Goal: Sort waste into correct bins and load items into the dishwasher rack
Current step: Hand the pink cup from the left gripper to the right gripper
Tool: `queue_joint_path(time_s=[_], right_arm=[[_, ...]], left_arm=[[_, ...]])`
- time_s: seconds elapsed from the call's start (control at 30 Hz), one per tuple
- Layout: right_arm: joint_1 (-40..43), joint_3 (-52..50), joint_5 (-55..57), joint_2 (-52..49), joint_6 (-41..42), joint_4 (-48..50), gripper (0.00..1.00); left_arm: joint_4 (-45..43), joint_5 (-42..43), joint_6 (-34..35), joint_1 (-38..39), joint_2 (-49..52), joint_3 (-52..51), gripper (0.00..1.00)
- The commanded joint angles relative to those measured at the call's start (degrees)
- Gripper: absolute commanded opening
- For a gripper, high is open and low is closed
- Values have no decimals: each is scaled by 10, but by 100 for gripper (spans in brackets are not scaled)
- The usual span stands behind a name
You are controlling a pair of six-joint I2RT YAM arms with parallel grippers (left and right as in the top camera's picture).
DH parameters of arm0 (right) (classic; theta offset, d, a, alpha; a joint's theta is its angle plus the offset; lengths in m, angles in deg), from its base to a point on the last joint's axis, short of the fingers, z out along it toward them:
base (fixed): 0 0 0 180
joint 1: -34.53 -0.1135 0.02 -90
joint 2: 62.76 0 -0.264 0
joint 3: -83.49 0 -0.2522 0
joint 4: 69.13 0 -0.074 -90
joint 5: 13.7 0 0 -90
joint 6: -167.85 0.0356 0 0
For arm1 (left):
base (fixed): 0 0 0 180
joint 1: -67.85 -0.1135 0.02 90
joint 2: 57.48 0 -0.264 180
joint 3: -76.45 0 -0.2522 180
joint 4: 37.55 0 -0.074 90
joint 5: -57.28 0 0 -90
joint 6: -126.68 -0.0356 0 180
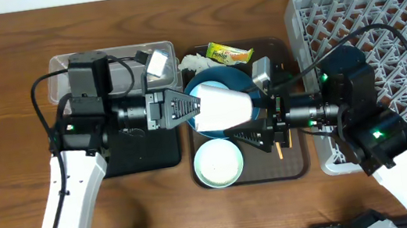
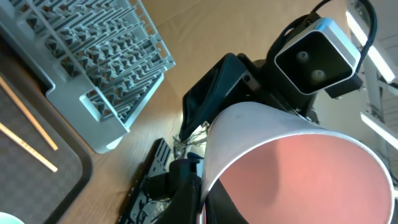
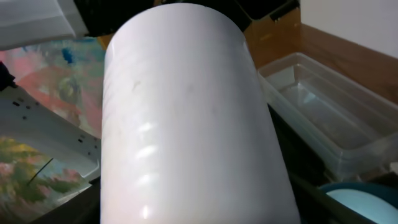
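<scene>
Hanging sideways in the air between both arms, the small pink cup (image 1: 222, 105), white outside, sits over the large blue bowl (image 1: 206, 76) on the flat brown serving tray (image 1: 292, 157); I judge this a handover. The left gripper (image 1: 198, 105) pinches its rim. The right gripper (image 1: 259, 114) straddles its base, and I cannot tell whether it is clamping. The large grey plastic dishwasher rack (image 1: 379, 12) stands just beside the tray's right edge, its pegs bare; the cup must clear the near wall.
</scene>
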Motion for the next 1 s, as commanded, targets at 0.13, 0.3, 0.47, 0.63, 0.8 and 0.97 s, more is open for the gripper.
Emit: queue_joint_path(time_s=[0.13, 0.3, 0.47, 0.63, 0.8, 0.97], right_arm=[[0, 6, -4, -1, -3, 37, 70], [0, 6, -4, 1, 8, 68, 70], [0, 6, -15, 1, 10, 79, 71], [0, 6, -22, 1, 22, 85, 55], [9, 6, -7, 8, 23, 63, 49], [56, 7, 96, 51, 35, -40, 46]], left_arm=[[-3, 40, 1, -1, -3, 4, 6], [-2, 40, 1, -1, -3, 4, 6], [-2, 40, 1, -1, -3, 4, 6], [-3, 39, 1, -1, -3, 4, 7], [-3, 33, 1, -1, -3, 4, 43], [-2, -14, 1, -1, -3, 4, 53]])
